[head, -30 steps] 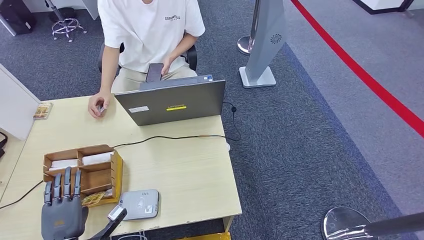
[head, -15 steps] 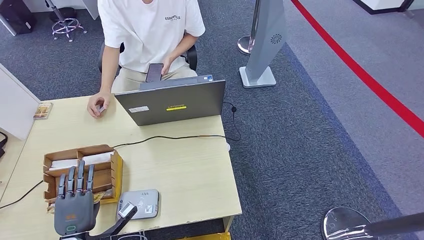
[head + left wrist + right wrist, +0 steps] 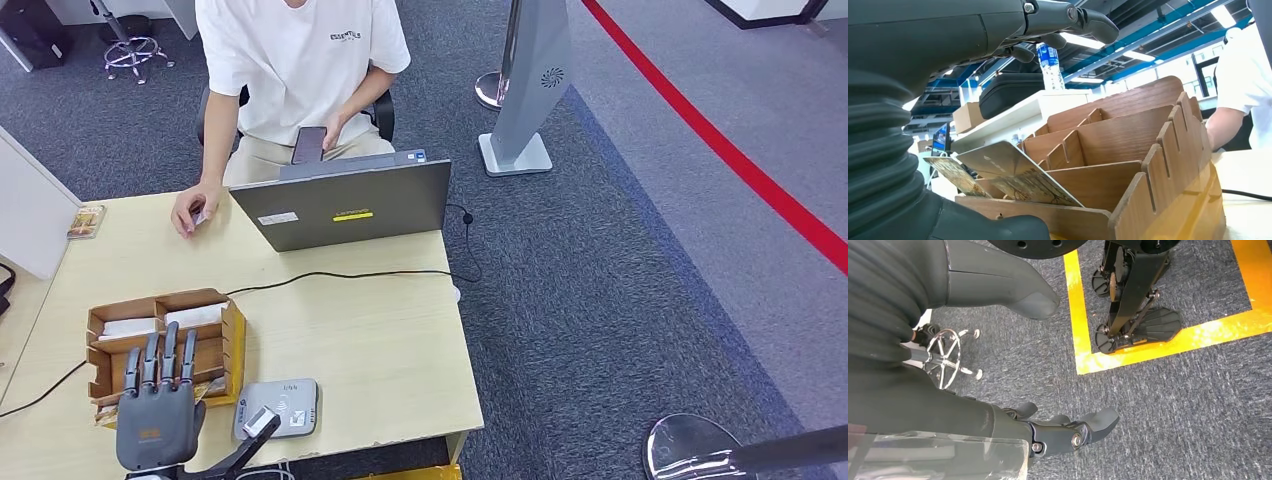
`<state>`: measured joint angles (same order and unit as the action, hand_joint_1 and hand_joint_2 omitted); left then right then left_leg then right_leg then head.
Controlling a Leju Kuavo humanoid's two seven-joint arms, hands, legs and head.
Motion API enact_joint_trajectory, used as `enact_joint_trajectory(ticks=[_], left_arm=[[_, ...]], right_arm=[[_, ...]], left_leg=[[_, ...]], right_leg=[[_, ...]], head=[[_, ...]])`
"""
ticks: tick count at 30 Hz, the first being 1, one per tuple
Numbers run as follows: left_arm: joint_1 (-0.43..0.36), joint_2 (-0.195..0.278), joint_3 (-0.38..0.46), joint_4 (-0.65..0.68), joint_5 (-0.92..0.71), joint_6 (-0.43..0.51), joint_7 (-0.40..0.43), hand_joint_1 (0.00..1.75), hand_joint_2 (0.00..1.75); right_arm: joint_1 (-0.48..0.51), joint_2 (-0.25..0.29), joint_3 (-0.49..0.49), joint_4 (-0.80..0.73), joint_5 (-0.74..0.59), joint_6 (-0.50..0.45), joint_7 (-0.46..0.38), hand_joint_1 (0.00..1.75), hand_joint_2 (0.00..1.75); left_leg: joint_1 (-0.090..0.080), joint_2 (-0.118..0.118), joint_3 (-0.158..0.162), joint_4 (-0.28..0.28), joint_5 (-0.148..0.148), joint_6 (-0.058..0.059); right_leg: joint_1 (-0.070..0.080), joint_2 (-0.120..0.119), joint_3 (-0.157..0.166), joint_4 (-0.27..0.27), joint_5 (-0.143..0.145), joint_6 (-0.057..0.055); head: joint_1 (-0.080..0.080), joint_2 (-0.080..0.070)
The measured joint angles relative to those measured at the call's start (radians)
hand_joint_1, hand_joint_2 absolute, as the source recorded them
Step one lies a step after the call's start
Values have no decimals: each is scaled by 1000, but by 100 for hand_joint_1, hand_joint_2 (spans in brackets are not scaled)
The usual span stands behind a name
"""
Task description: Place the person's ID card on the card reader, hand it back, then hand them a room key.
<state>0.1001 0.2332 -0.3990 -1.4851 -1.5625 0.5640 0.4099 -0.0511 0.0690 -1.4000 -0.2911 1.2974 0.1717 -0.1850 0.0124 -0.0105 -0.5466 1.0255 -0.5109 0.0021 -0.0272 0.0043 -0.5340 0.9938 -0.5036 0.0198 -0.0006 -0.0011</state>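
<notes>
Pinching a small card (image 3: 201, 217), the person's hand (image 3: 188, 212) is resting at the surface's (image 3: 370, 340) eleven o'clock, well apart from the card reader (image 3: 282, 408) at six o'clock. Room keys (image 3: 1013, 175) are leaning in the wooden organizer (image 3: 165, 340). Hovering over its near compartments, the left hand (image 3: 155, 415) is spreading its fingers, holding nothing. Reaching well likely means clearing the dividers. The right hand (image 3: 1068, 432) is hanging with fingers apart.

Grey laptop (image 3: 345, 205) on wooden desk (image 3: 380, 350), black cable (image 3: 340, 274) just beside it.
</notes>
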Motion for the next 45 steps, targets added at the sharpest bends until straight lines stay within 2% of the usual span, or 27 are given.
enact_joint_trajectory(ticks=[3, 4, 7, 8, 26, 39, 45], left_arm=[[0, 1, -2, 0, 0, 0, 0, 1, 175], [0, 1, -2, 0, 0, 0, 1, 38, 175], [0, 1, -2, 0, 0, -2, 5, 168, 175], [0, 1, -2, -1, 0, -4, 7, 175, 175], [4, -1, -2, -10, 0, -23, -9, 175, 175], [15, -38, 30, -17, 1, -39, -113, 175, 175], [20, -53, 50, -26, 0, -38, -125, 175, 175]], right_arm=[[0, 0, 0, 0, 0, 0, 0, 0, 175], [0, 0, 0, 0, 0, 0, 0, 0, 175], [0, 0, 0, 0, 0, 0, -1, 0, 175], [0, 0, 0, 0, 0, 0, -2, 0, 175], [1, 5, 0, -10, 0, 4, -6, 0, 175], [1, 8, 0, -25, 0, 16, -6, 0, 175], [1, 10, 0, -29, -1, 17, -6, 0, 175]], left_leg=[[0, 0, 0, 0, 0, 0], [0, 0, 0, 0, 0, 0], [0, 0, 0, 0, 0, 0], [0, 0, 0, 0, 0, 0], [0, 0, 0, 0, 0, 0], [0, 0, 0, 0, 0, 0], [0, 0, 0, 0, 0, 0]], right_leg=[[0, 0, 0, 0, 0, 0], [0, 0, 0, 0, 0, 0], [0, 0, 0, 0, 0, 0], [0, 0, 0, 0, 0, 0], [0, 0, 0, 0, 0, 0], [0, 0, 0, 0, 0, 0], [0, 0, 0, 0, 0, 0]], head=[[0, 0], [0, 0], [0, 0], [0, 0], [0, 0], [0, 0], [0, 0]])
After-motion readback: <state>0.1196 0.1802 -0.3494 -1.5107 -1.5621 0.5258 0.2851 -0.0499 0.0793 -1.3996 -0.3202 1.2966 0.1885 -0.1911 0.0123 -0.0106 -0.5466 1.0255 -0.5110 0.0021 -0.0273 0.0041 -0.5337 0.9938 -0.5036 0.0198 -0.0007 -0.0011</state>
